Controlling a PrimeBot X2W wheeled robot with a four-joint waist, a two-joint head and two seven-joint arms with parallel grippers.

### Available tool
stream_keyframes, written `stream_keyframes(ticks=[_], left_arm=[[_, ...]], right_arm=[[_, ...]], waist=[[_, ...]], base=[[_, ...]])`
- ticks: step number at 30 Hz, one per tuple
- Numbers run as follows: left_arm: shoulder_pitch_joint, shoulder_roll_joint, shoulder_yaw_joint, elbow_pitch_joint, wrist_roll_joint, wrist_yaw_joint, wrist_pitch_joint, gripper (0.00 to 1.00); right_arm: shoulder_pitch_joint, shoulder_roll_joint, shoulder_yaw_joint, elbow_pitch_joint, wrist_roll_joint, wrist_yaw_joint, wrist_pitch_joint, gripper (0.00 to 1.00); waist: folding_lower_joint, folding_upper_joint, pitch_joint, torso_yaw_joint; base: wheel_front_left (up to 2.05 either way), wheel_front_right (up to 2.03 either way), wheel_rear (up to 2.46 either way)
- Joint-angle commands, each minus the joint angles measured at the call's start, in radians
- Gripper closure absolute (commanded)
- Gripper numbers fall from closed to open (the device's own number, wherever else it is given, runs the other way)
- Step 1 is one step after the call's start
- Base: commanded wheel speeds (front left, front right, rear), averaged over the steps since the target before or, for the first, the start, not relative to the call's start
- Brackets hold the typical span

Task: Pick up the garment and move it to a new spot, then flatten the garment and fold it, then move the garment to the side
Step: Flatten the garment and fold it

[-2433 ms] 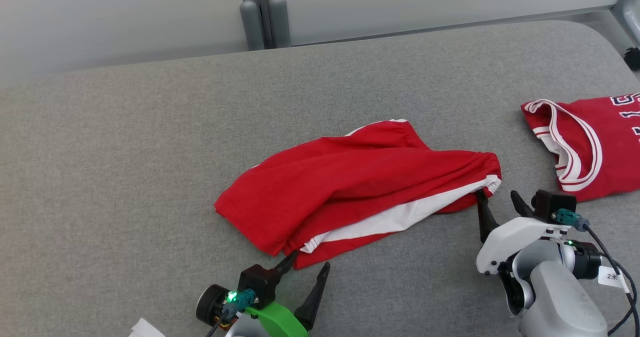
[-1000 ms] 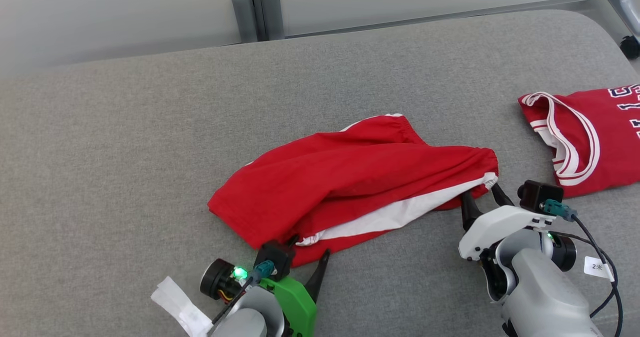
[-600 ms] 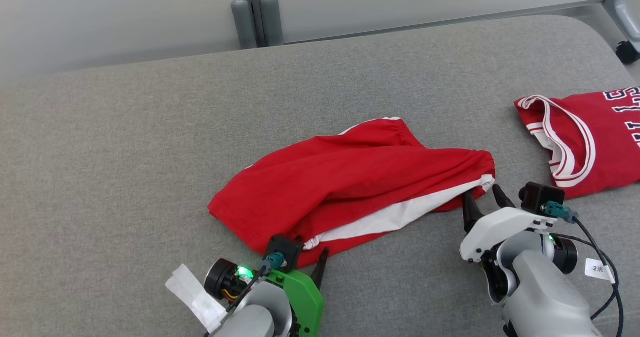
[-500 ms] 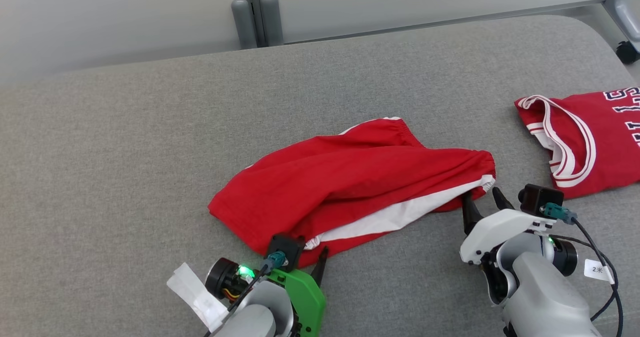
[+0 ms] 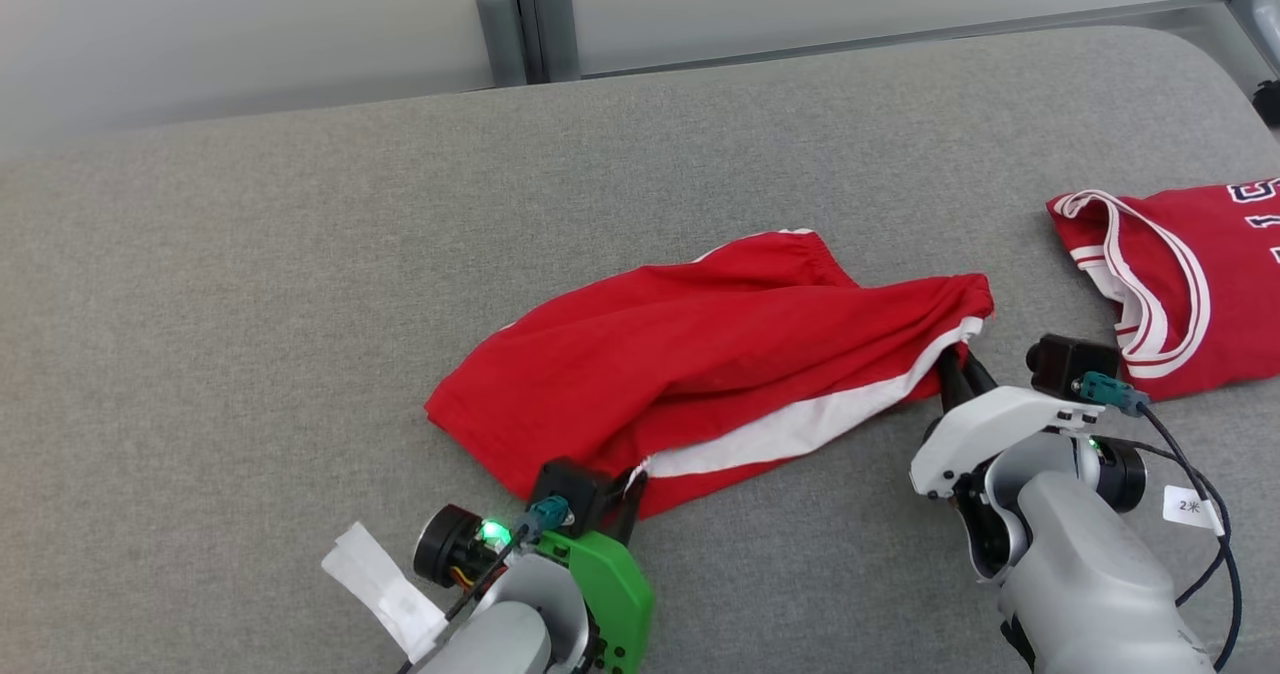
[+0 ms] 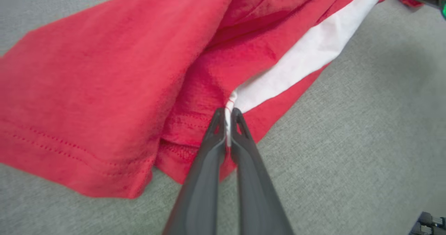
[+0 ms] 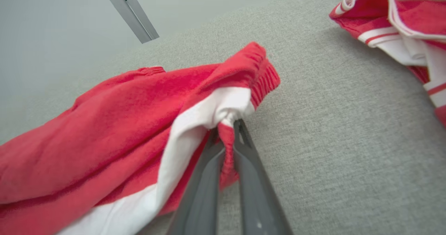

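Observation:
The garment (image 5: pixel 700 364) is a pair of red shorts with a white side stripe, lying crumpled in the middle of the grey surface (image 5: pixel 300 274). My left gripper (image 5: pixel 628 486) is shut on the hem corner of the garment (image 6: pixel 146 71), pinching cloth where the white stripe ends, its fingertips (image 6: pixel 227 118) nearly together. My right gripper (image 5: pixel 958 366) is shut on the waistband end of the garment (image 7: pixel 122 130), with a fold of red cloth squeezed between its fingers (image 7: pixel 228 137). The stripe runs slack between both grips.
A second red garment (image 5: pixel 1180 284) with white trim and dark lettering lies at the right edge of the surface, also seen in the right wrist view (image 7: pixel 400 29). A pale wall with a grey post (image 5: pixel 525 19) runs behind the surface.
Both grippers, open at the garment's edges a second ago, have closed on it. The stripe edge has become more curved and the waistband end has lifted slightly.

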Motion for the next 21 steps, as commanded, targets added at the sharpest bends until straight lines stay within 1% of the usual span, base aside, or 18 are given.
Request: stream_keyframes(ticks=[1, 4, 7, 9, 12, 17, 19, 21], left_arm=[[0.003, 0.001, 0.011, -0.016, -0.007, -0.007, -0.020, 1.00], [0.003, -0.002, 0.034, -0.060, -0.043, -0.024, -0.055, 1.00], [-0.004, -0.002, 0.070, -0.126, -0.088, -0.047, -0.080, 1.00], [-0.012, -0.002, 0.094, -0.180, -0.125, -0.065, -0.088, 1.00], [-0.025, 0.008, 0.129, -0.268, -0.165, -0.082, -0.083, 1.00], [-0.070, 0.047, 0.186, -0.448, -0.214, -0.093, -0.042, 1.00], [-0.103, 0.068, 0.212, -0.518, -0.239, -0.096, -0.010, 1.00], [-0.146, 0.093, 0.250, -0.573, -0.265, -0.092, 0.030, 1.00]], right_arm=[[0.018, -0.011, 0.007, -0.029, 0.000, -0.001, -0.007, 1.00], [0.030, -0.020, 0.016, -0.107, -0.007, -0.001, -0.007, 1.00], [0.044, -0.037, 0.033, -0.212, -0.023, -0.001, -0.008, 1.00], [0.047, -0.052, 0.043, -0.284, -0.034, -0.001, -0.008, 1.00], [0.046, -0.070, 0.059, -0.398, -0.048, -0.001, 0.027, 1.00], [0.026, -0.105, 0.069, -0.641, -0.041, -0.001, 0.154, 1.00], [0.002, -0.095, 0.051, -0.741, -0.004, -0.001, 0.213, 1.00], [-0.030, -0.093, 0.030, -0.815, 0.018, -0.001, 0.280, 1.00]], waist=[[0.0000, 0.0000, -0.006, 0.001], [0.0000, 0.0000, -0.017, -0.001], [0.0000, 0.0000, -0.029, -0.004], [0.0000, 0.0000, -0.037, -0.004], [0.0000, 0.0000, -0.044, -0.002], [0.0000, 0.0000, -0.038, 0.001], [0.0000, 0.0000, -0.026, -0.001], [0.0000, 0.0000, -0.006, -0.004]], base=[[0.00, 0.00, 0.00], [0.00, 0.00, 0.00], [0.00, 0.00, 0.00], [0.00, 0.00, 0.00], [0.00, 0.00, 0.00], [0.00, 0.00, 0.00], [0.00, 0.00, 0.00], [0.00, 0.00, 0.00]])
